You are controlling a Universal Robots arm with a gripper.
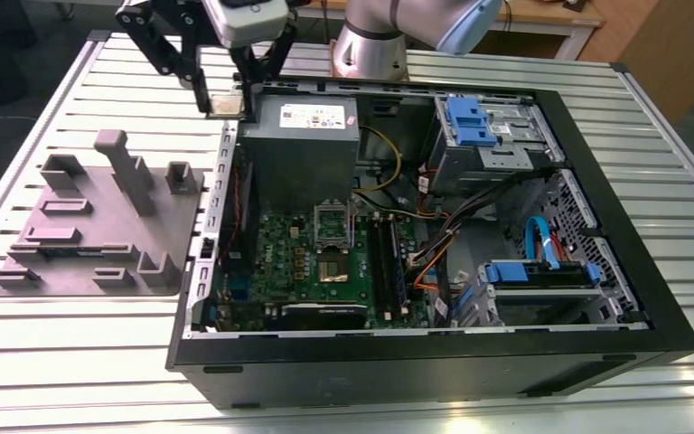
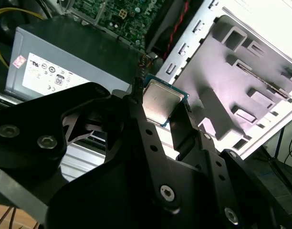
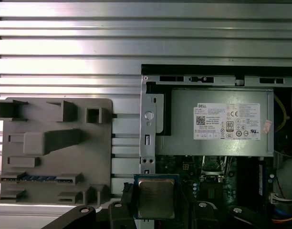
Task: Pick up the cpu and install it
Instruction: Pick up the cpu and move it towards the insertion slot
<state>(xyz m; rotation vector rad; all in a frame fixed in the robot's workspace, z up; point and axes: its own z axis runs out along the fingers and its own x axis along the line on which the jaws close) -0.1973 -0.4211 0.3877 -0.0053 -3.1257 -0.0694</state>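
The cpu [image 2: 160, 101] sat clamped between the two black fingers [image 2: 147, 130] of the gripper [image 1: 229, 99], its edges pinched by the fingertips and its silvery metal top bare in both wrist views [image 3: 155, 196]. A thin green border ran round the metal top. In the exterior view it showed as a small pale square in the upper left of the frame, held in the air above the far corner of the case [image 1: 444, 375] on the exterior view's left.

Just beside that corner, inside the case, lay the grey power supply [image 1: 304, 145] with its white label facing up. Nearer the middle of the frame lay the green motherboard [image 1: 286, 262], and on it the socket [image 1: 332, 264], well apart from the cpu. A metal frame [image 1: 329, 220] stood just beyond the socket. Orange, yellow and black cables ran across the case to the exterior view's right of the motherboard, towards drive bays with blue brackets [image 1: 468, 122].

At the exterior view's left, outside the case, a grey fixture [image 1: 94, 226] with raised blocks and slots lay flat on the ribbed metal table [image 1: 58, 362]. The arm [image 1: 383, 36] rose at the top centre of the frame, behind the case.
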